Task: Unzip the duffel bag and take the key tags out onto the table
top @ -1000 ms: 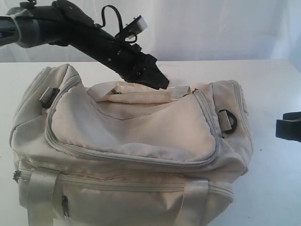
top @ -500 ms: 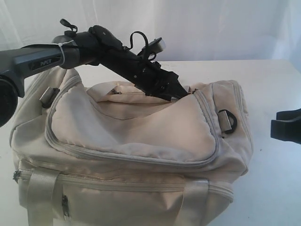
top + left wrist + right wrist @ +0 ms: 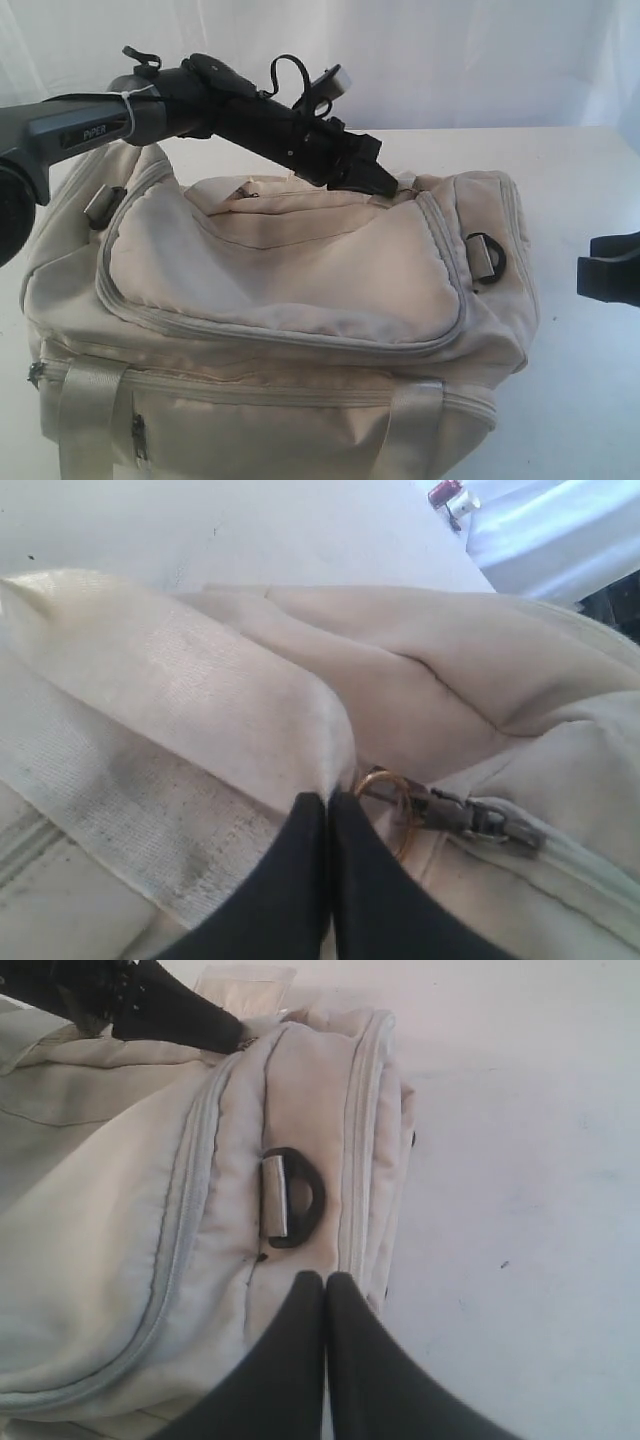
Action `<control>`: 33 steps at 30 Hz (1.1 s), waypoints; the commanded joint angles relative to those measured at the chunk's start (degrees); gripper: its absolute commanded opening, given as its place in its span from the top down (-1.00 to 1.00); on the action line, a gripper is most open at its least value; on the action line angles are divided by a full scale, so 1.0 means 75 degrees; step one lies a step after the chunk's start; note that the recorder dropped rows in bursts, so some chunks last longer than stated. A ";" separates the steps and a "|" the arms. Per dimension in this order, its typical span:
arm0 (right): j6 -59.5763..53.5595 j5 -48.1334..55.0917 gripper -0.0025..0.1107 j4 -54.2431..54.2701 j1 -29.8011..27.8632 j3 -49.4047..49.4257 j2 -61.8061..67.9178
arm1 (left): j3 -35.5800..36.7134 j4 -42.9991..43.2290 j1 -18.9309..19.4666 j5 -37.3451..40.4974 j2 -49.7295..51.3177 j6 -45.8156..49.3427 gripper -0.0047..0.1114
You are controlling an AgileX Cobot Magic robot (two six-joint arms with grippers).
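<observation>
Where the white table (image 3: 585,170) shows bare at the right and rear, the cream-beige duffel bag (image 3: 290,270) rests on it and fills most of the exterior view, with the pale grey zipper (image 3: 300,338) curving round its top panel drawn closed along the visible run. The left arm (image 3: 110,118) reaches in from the left, across the bag's top rear edge. The left gripper (image 3: 327,798) has its black fingers pressed together, tips meeting at the edge of a webbing strap (image 3: 180,730) and just beside the zipper pull (image 3: 470,817); fabric is pinched between them. The right gripper (image 3: 325,1280), fingers likewise together and holding nothing, hangs off the bag's right end, over the table. Near it on that end panel sits a black D-ring (image 3: 292,1197). A small brass ring (image 3: 385,788) hangs from the zipper pull, close to the left fingertips.
</observation>
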 commanded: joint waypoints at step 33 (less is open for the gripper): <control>-0.3598 0.3724 0.95 0.1500 0.0017 -0.7146 0.6202 | -0.0060 -0.0350 0.0221 0.0555 -0.1575 0.0193 0.92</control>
